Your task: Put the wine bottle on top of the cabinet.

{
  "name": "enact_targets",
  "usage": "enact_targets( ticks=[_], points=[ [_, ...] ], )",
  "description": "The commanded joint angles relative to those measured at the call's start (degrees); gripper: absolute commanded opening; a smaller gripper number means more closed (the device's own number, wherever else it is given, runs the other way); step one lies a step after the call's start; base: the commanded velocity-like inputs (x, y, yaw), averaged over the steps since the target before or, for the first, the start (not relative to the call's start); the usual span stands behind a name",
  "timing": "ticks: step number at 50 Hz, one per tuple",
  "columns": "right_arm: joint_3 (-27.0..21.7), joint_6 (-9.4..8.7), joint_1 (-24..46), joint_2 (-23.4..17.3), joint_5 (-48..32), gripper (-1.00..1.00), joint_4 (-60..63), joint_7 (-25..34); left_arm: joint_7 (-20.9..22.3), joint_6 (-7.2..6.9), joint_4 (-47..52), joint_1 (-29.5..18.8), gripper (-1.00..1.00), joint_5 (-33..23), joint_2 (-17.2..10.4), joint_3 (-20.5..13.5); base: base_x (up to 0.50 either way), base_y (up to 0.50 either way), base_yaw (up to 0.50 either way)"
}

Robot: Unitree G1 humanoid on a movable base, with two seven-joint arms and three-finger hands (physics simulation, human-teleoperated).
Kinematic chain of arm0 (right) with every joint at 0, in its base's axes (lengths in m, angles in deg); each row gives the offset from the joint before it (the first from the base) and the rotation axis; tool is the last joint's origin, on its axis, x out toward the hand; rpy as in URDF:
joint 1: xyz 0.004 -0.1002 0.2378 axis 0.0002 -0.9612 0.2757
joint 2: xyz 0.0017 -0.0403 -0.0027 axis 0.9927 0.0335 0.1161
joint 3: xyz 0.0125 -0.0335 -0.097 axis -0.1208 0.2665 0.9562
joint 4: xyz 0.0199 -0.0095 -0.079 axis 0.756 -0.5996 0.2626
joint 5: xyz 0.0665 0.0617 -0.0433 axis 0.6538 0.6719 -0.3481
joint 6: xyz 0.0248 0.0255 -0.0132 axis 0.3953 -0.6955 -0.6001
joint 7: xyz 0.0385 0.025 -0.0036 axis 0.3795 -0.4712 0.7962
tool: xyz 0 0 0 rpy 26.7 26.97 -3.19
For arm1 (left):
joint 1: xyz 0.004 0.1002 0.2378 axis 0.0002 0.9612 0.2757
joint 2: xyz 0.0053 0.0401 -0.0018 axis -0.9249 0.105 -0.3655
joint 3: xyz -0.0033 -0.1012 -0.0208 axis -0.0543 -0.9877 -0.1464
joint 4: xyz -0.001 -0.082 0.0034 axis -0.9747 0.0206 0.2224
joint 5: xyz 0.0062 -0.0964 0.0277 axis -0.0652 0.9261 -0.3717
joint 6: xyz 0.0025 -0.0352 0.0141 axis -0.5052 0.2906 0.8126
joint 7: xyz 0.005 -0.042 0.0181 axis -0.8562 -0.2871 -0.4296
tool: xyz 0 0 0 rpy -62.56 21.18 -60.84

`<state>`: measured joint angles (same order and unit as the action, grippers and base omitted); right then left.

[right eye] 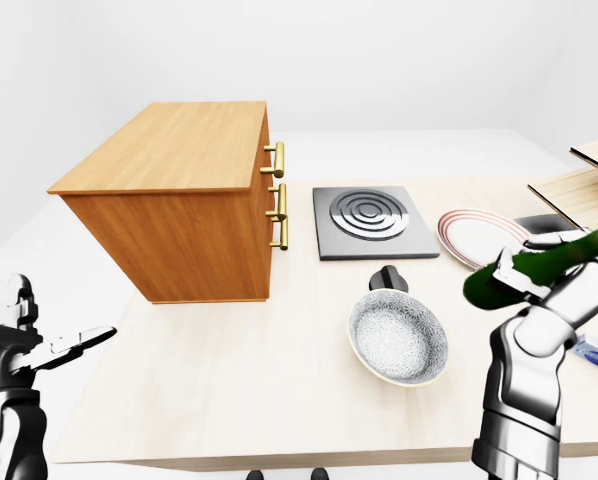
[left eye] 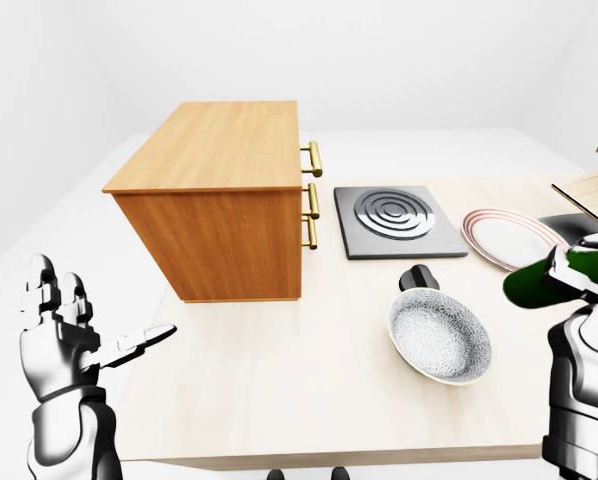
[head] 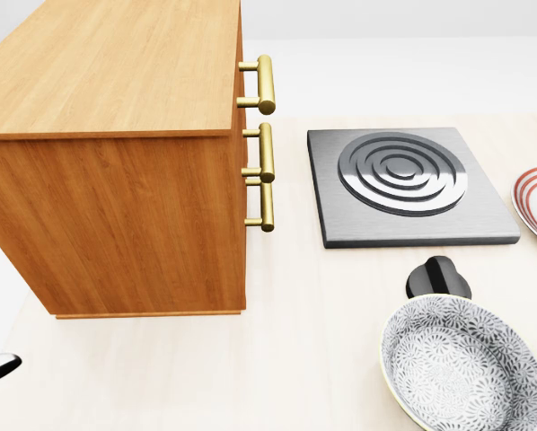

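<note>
The right hand (right eye: 569, 268) is grasping the wine bottle (right eye: 529, 268) – fingers clenched round its dark green body, holding it off the worktop (left eye: 279, 390) at the right edge of both eye views. The bottle is lying tilted, nearly horizontal, w/ its base pointing toward the view's left and its pale neck rising to the upper right in the right-eye view. It is sitting well apart from the cabinet (left eye: 219, 200), just right of the patterned bowl (left eye: 439, 338), and is not showing in the head view.

The left hand (left eye: 64, 335) is hovering at the lower left of the left-eye view, fingers (left eye: 139, 343) released and spread, gripping nothing, beside the worktop's left edge.

The cabinet is standing on the worktop's left part, its wooden top bare, brass handles (head: 264, 144) facing the view's right. Right of the handles the grey hob plate (head: 403, 184) w/ concentric rings is lying flat; a black knob (head: 437, 277) is sitting between it & the bowl. A red-rimmed plate (left eye: 509, 238) is resting right of the hob.
</note>
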<state>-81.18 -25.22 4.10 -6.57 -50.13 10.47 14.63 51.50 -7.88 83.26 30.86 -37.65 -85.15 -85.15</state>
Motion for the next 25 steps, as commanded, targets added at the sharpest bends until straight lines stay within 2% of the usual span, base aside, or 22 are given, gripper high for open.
enact_targets(
  ticks=[1, 9, 10, 14, 20, 25],
  points=[
    [0.7, 0.0, 4.0, -1.1, -0.5, -1.0, 9.5, 1.6, 0.0, 0.0, -0.4, 0.0, 1.0, -0.1, 0.1, 0.3, 0.0, 0.0, 0.0],
    [3.9, 0.0, 13.8, -4.8, 0.5, -1.0, 8.7, 2.3, 0.0, 0.0, -0.8, 0.1, 1.0, -0.2, 0.0, 0.4, 0.0, 0.0, 0.0],
    [5.7, 0.0, 16.5, -6.1, 0.7, -1.0, 7.5, 3.6, 0.0, 0.0, -1.0, 0.0, 1.0, -0.1, 0.0, 0.4, 0.0, 0.0, 0.0],
    [8.1, 0.0, 20.9, -7.3, -0.1, -1.0, 5.5, 5.6, -0.2, 0.0, -0.8, -0.1, 1.0, -0.2, 0.0, 0.6, 0.0, 0.0, 0.0],
    [13.1, 0.0, 33.3, -8.6, -2.0, -0.95, -4.5, 7.1, -0.1, 0.0, -0.5, 0.0, 1.0, 0.0, -0.1, 0.5, 0.0, 0.0, 0.0],
    [15.3, 0.0, 39.9, -8.8, -2.7, -0.92, -12.6, 8.1, -0.1, 0.0, -0.6, 0.0, 1.0, -0.1, 0.0, 0.5, 0.0, 0.0, 0.0]
  ],
)
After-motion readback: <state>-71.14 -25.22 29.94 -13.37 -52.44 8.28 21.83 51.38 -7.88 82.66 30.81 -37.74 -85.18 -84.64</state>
